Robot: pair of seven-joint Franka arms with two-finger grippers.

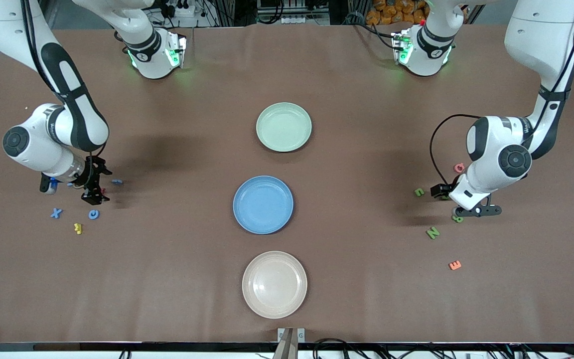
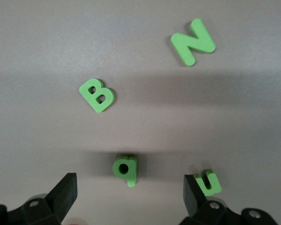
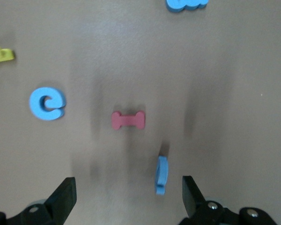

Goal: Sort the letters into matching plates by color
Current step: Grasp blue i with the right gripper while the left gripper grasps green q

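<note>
The left end effector (image 2: 129, 199) hung spread and empty over a green q (image 2: 125, 168), with green B (image 2: 97, 95), N (image 2: 193, 41) and u (image 2: 209, 182) lying near it on the tabletop (image 1: 366, 279). The right end effector (image 3: 126, 199), likewise spread, hovered above a small blue letter (image 3: 161, 175), a red one (image 3: 128, 120) and a blue c (image 3: 47, 103). The green plate (image 1: 284, 126), blue plate (image 1: 263, 204) and beige plate (image 1: 274, 284) sat bare mid-table, so sorting had apparently not begun; nothing blocked either reach.

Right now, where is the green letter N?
In the front view the green letter N lies toward the left arm's end of the table, nearer the front camera than the left gripper, with the orange letter E nearer still.
</note>
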